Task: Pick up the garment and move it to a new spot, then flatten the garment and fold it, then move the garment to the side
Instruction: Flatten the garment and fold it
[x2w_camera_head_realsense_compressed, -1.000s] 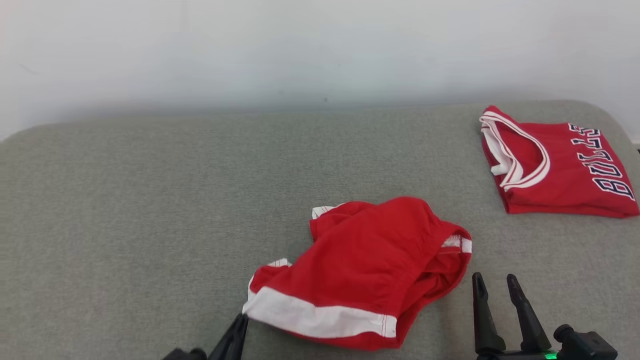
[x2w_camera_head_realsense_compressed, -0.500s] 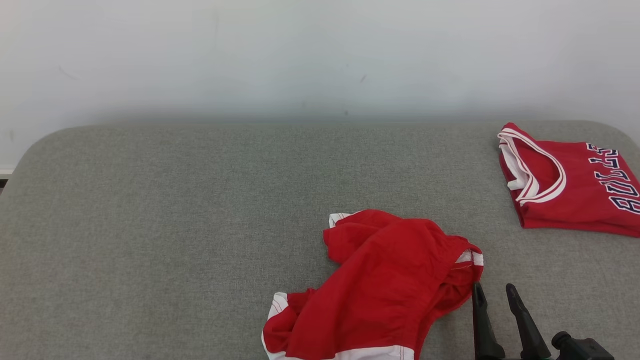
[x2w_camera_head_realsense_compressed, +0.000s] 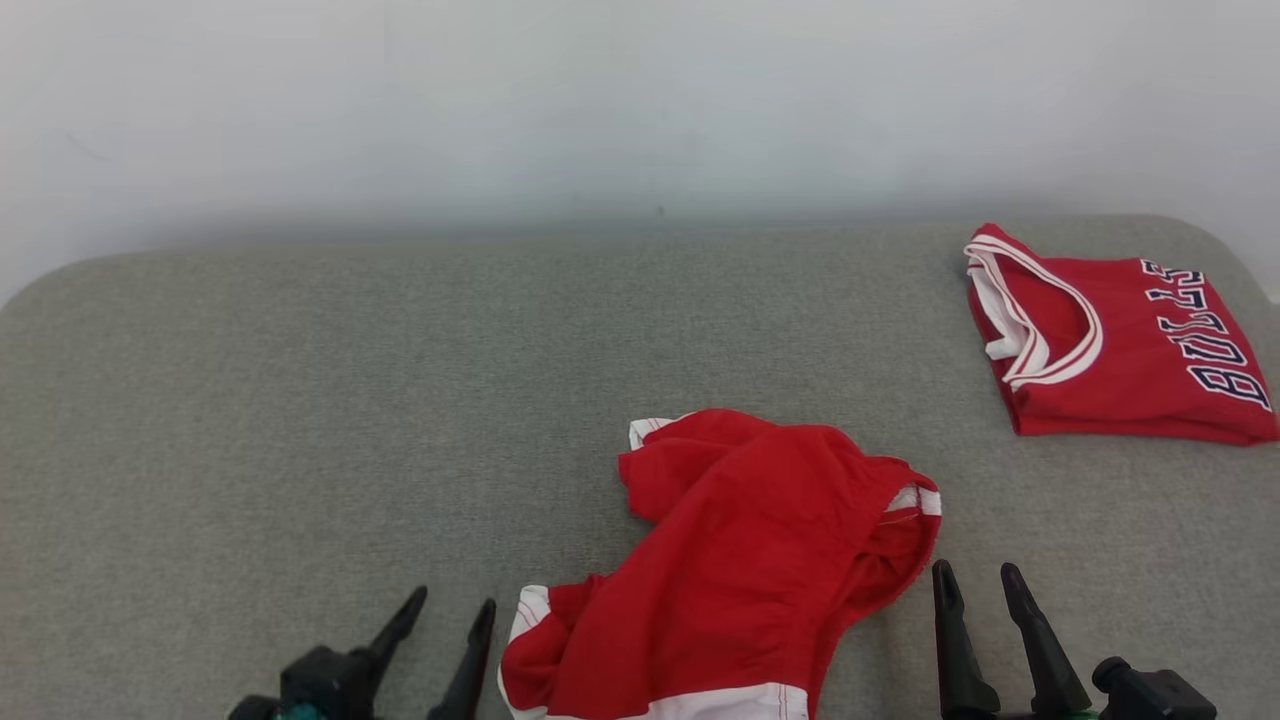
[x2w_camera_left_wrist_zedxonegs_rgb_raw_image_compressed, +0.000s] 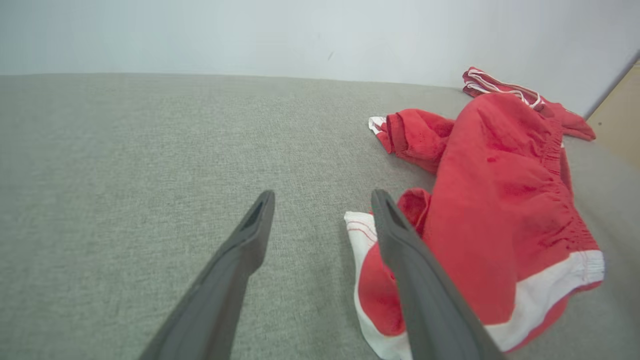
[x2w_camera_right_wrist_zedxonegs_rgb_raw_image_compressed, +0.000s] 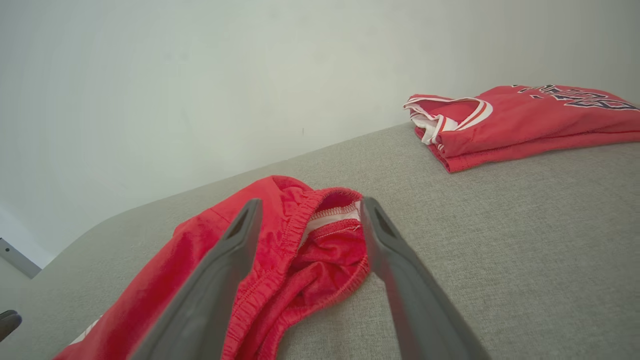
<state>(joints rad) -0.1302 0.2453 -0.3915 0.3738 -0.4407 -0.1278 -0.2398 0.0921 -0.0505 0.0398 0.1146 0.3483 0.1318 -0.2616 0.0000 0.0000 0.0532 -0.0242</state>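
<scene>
At the lower centre of the head view, on the grey, coarse-woven upholstered bench: soft red cloth shorts with white hem bands and a gathered elastic waist, heaped loose and rumpled, one leg opening curled toward the upper left, a white band doubled at the near edge. Not yet flattened, so probably lying at the new spot and waiting to be spread. At the lower left, just beside the white-edged leg, the left hand: dark tapered fingers spread wide, gripping nothing. In its own wrist view, one finger crossing over the white band, contact impossible to judge. At the lower right, the right hand, likewise wide apart and empty, pointed at the waist opening, seemingly posted opposite its partner for a two-sided pull. At the upper right, well apart, a folded red jersey with white-trimmed neck and dark block lettering, flat and squared, apparently parked aside as finished. Limp cloth on a nubbly weave: expect dragging rather than sliding, with creases holding only where pressed. Behind, a plain pale matte wall.
</scene>
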